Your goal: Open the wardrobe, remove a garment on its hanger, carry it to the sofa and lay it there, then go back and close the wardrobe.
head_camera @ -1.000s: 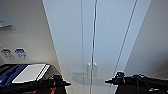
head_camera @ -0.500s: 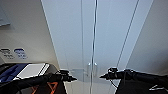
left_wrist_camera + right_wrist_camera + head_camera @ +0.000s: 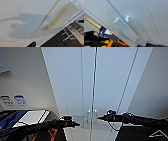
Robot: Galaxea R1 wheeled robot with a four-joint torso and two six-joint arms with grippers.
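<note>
Two closed wardrobe (image 3: 100, 84) doors, left tool (image 3: 76, 124) and right tool (image 3: 98, 118) flanking handles (image 3: 92, 116), left tool open, right tool's finger spread indiscernible

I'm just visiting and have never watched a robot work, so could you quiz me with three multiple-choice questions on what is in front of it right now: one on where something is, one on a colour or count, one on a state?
1. Where do the handles sit on the wardrobe?
A. at its outer edges
B. side by side at the seam between the doors
C. along the top

2. What colour are the wardrobe doors?
A. white
B. dark brown
C. red

3. What state are the doors in?
A. both swung wide
B. one taken off
C. shut

Answers: 1 B, the head view shows the pair of handles flanking the centre seam, between the left gripper and the right gripper. 2 A, the panels are plain white. 3 C, the doors meet in a thin line with nothing of the inside showing.
</note>
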